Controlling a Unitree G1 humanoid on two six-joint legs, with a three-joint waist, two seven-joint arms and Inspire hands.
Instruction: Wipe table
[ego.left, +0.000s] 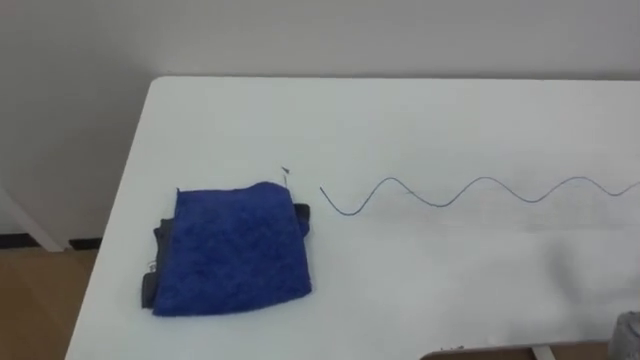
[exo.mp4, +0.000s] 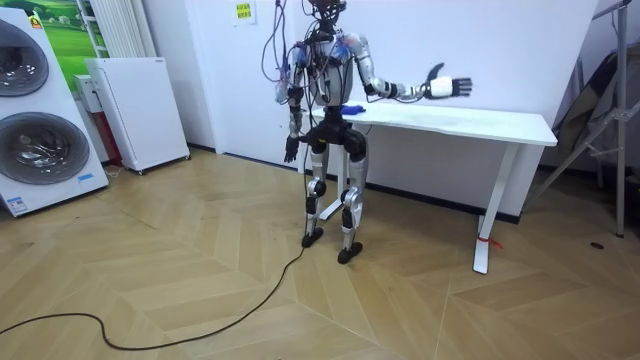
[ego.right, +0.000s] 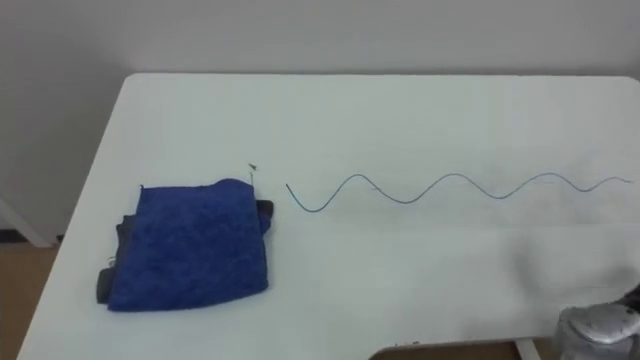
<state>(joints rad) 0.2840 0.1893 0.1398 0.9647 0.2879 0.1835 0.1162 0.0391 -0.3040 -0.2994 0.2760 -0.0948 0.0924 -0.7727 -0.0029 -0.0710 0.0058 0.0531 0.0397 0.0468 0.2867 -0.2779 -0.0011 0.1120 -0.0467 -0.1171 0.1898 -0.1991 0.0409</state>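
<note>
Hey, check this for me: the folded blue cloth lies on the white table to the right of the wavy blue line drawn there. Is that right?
One thing is wrong. The folded blue terry cloth lies on the white table to the left of the wavy blue pen line, not to its right. The left eye view shows it.

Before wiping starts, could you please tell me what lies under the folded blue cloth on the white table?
A dark grey layer peeks out beneath the folded blue cloth along its left edge and upper right corner. The rest is covered, so I cannot identify it.
</note>
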